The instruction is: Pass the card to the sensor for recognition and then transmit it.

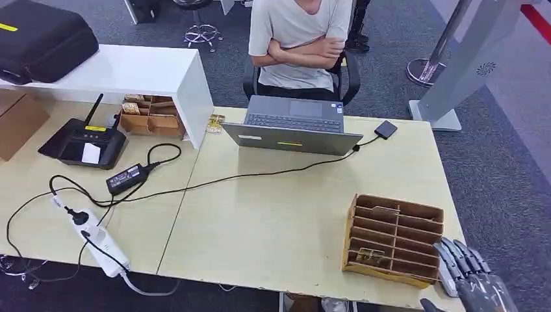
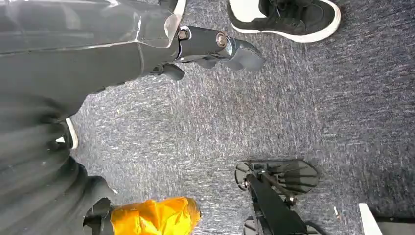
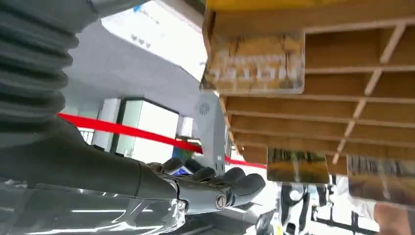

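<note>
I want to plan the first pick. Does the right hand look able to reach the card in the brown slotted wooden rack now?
Probably yes. The right hand hovers open beside the brown slotted wooden rack, and the card lies in a near slot with only the rack's divider and side wall between them.

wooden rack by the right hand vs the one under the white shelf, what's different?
The near rack stands in the open by the table's front edge, beside the right hand; the far rack is tucked under the white shelf. The near rack looks mostly empty, with a card in a low slot; the far one looks fuller. Both are brown, divided card holders.
</note>
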`<action>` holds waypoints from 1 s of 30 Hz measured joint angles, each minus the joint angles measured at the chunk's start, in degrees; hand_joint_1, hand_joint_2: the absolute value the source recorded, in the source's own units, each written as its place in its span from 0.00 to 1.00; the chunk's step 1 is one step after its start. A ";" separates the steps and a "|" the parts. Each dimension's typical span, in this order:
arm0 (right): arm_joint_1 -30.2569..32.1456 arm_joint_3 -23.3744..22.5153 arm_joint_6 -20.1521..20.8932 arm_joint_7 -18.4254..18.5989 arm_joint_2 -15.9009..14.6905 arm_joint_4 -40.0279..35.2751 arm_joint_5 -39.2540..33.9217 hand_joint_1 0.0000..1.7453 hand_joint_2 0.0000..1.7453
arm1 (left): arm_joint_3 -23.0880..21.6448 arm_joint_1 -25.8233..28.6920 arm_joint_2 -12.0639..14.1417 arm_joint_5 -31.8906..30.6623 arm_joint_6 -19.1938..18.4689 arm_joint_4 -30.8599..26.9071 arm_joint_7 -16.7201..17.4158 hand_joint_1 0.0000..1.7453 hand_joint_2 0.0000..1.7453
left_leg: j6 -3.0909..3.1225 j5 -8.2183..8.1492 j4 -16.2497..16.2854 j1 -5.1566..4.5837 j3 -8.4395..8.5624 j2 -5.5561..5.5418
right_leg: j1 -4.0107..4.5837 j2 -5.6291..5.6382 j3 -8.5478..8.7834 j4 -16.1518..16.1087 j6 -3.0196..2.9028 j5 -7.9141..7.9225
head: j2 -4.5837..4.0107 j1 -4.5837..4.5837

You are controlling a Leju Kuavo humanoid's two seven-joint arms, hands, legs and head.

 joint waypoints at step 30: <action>-2.30 2.73 -1.27 -0.52 1.01 3.94 -1.53 1.00 1.00 | 0.42 -0.01 -0.04 -0.50 0.00 0.00 -0.07 0.00 1.00 | 0.00 0.00 0.00 0.01 0.02 -0.01 | 0.01 -0.01 0.02 0.00 0.00 0.00 | 0.00 0.00</action>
